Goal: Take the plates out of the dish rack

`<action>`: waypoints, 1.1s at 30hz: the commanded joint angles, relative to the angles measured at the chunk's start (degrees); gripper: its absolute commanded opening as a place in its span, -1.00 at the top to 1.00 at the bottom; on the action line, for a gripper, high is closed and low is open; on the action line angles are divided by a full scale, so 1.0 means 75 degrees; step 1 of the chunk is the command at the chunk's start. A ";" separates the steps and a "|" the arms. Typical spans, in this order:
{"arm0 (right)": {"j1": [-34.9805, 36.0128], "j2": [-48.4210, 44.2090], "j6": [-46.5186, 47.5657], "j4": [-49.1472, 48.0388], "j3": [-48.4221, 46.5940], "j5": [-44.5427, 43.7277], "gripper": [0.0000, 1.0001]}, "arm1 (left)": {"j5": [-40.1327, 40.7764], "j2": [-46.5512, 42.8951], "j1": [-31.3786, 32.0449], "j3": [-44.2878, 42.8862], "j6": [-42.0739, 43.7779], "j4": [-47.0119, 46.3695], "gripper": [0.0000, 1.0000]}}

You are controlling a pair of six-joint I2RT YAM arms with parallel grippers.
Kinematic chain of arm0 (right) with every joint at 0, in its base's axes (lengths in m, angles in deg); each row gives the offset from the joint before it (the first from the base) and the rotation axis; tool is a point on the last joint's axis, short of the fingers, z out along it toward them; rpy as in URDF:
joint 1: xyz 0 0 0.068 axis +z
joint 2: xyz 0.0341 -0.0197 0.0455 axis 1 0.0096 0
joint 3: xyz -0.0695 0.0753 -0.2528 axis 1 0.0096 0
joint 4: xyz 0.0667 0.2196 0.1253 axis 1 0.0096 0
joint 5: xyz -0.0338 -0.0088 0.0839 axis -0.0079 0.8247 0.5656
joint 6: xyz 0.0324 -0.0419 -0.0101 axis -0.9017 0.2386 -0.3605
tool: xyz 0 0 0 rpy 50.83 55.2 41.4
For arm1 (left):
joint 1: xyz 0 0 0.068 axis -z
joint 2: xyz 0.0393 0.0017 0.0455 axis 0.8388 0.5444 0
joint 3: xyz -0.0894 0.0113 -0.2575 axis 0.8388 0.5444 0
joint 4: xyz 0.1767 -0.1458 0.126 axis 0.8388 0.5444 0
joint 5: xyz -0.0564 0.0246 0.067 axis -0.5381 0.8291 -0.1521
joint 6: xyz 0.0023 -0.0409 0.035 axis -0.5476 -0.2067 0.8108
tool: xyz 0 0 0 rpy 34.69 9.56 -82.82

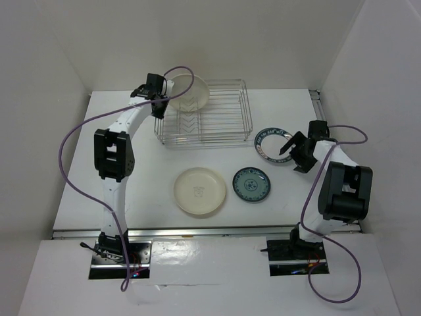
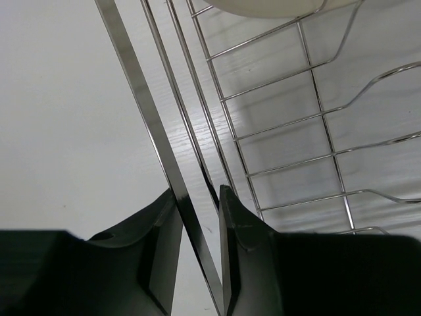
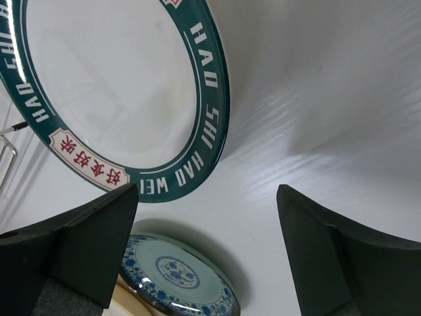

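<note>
The silver wire dish rack (image 1: 217, 113) stands at the back of the table. One cream plate (image 1: 189, 92) leans in its back left corner; its edge shows at the top of the left wrist view (image 2: 263, 6). My left gripper (image 1: 158, 100) is at the rack's left side, its jaws nearly shut around the flat side rail (image 2: 141, 99). Three plates lie flat on the table: a tan one (image 1: 199, 191), a small blue-patterned one (image 1: 250, 184) and a white one with a dark green rim (image 1: 274, 144). My right gripper (image 1: 289, 148) is open and empty, just right of the green-rimmed plate (image 3: 118, 85).
White walls close in the table on the left, back and right. The blue-patterned plate (image 3: 174, 273) and the tan plate's edge (image 3: 125, 306) show below my right fingers. A purple cable runs from each arm.
</note>
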 commanded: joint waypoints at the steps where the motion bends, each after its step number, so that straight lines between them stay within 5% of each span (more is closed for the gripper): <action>1: 0.0058 0.0088 0.0524 0.0315 -0.0327 -0.0289 -0.87 | 0.0647 -0.0028 -0.0053 -0.0608 0.0818 -0.0488 0.22; 17: 0.0280 0.1473 0.0536 -0.0273 -0.1335 -0.0055 -0.81 | -0.0440 -0.0567 -0.0053 -0.1112 0.0864 -0.0477 -0.38; 24: 0.0280 0.0957 0.0676 -0.0121 -0.1335 -0.0219 -0.81 | -0.1414 -0.0240 -0.0053 -0.0843 0.1684 -0.2714 -0.50; 28: 0.0432 0.0804 0.0677 0.0148 -0.1569 -0.0219 -0.81 | -0.1497 0.0639 -0.0053 -0.1918 0.1756 -0.2821 -0.57; 33: 0.0597 0.0722 0.0677 0.0301 -0.1803 -0.0219 -0.81 | -0.2199 0.0804 -0.0053 -0.1733 0.1896 -0.3466 -0.63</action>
